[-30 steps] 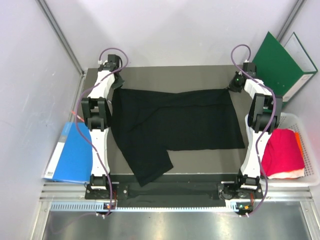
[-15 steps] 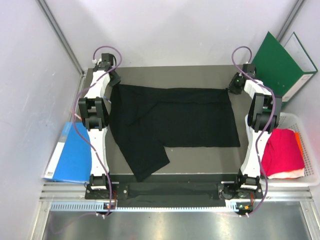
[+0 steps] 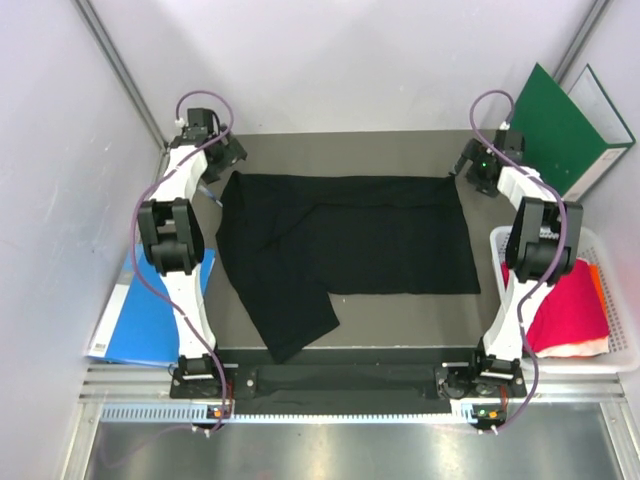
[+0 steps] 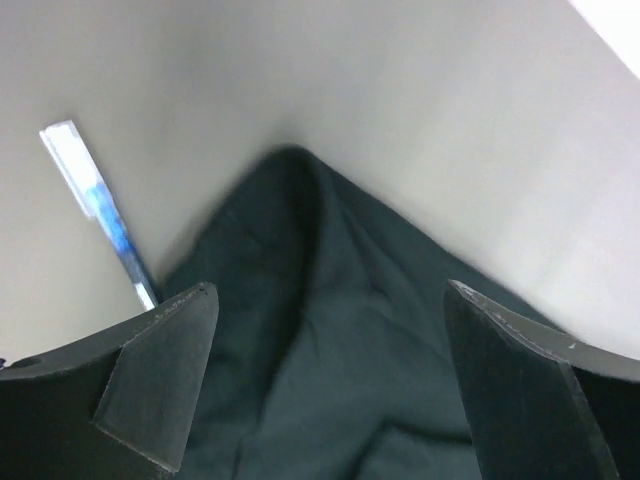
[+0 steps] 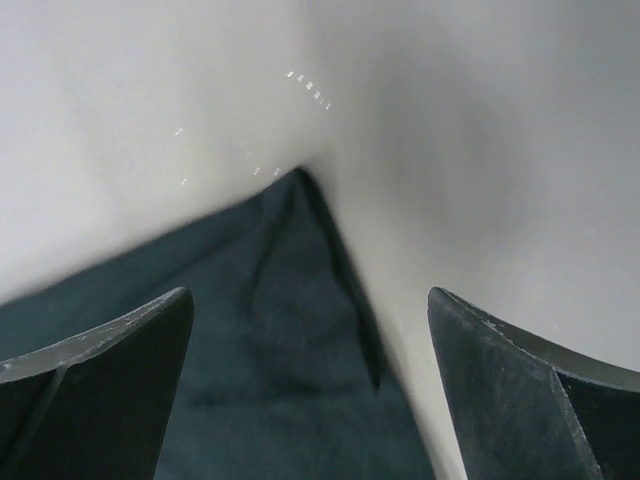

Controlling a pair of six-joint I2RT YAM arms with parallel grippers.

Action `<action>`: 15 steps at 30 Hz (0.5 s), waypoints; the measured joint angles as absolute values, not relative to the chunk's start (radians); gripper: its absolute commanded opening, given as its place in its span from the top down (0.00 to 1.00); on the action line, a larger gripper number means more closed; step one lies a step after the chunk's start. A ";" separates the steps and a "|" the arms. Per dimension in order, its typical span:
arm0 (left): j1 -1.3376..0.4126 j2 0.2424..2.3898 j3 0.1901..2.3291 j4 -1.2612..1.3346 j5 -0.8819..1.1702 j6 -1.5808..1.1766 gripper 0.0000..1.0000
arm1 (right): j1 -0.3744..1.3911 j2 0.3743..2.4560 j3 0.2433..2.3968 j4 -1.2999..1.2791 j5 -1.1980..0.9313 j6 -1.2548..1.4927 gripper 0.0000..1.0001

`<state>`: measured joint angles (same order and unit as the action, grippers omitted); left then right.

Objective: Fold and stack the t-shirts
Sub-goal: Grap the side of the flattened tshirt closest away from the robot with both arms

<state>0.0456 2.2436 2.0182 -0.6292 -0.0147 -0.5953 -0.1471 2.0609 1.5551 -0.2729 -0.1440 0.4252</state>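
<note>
1. The black t-shirt (image 3: 340,235) lay spread flat on the table (image 3: 400,150), its long axis running left to right.
2. Its 2 far corners sat just inward of the grippers, 1 corner per arm.
3. The left gripper (image 4: 330,290) and right gripper (image 5: 310,295) both gaped wide, holding nothing.
4. The magenta-red t-shirt (image 3: 565,300) lay in the basket (image 3: 628,345), nearer the right arm.

Left wrist view: my left fingers (image 4: 150,390) are cropped by the bottom edge. The black t-shirt (image 4: 300,300) shows one corner only; the rest runs out of frame. The blue-white strip (image 4: 95,205) is blurred, identity unclear.
Right wrist view: my right fingers (image 5: 100,390) are cropped likewise; again only a shirt corner.
Top view: the magenta-red t-shirt (image 3: 575,300) is partly behind my right arm (image 3: 535,245), the blue folder (image 3: 140,320) partly behind my left arm (image 3: 170,235).
</note>
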 measured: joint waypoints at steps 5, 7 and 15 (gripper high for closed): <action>0.033 2.057 1.847 -0.600 0.047 -0.580 0.04 | -0.143 1.949 1.465 -0.274 -0.153 0.411 0.00; 0.023 1.983 1.735 -0.579 0.072 -0.570 0.07 | -0.134 1.916 1.423 -0.280 -0.159 0.403 0.00; -0.080 1.959 1.515 -0.567 0.173 -0.544 1.00 | -0.096 1.879 1.264 -0.313 -0.191 0.384 0.00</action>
<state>-0.0803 1.9587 1.5150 -0.5667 0.1730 -0.5438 -0.0956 1.8786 1.2640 -0.3126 -0.1913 0.3836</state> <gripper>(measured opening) 0.061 0.995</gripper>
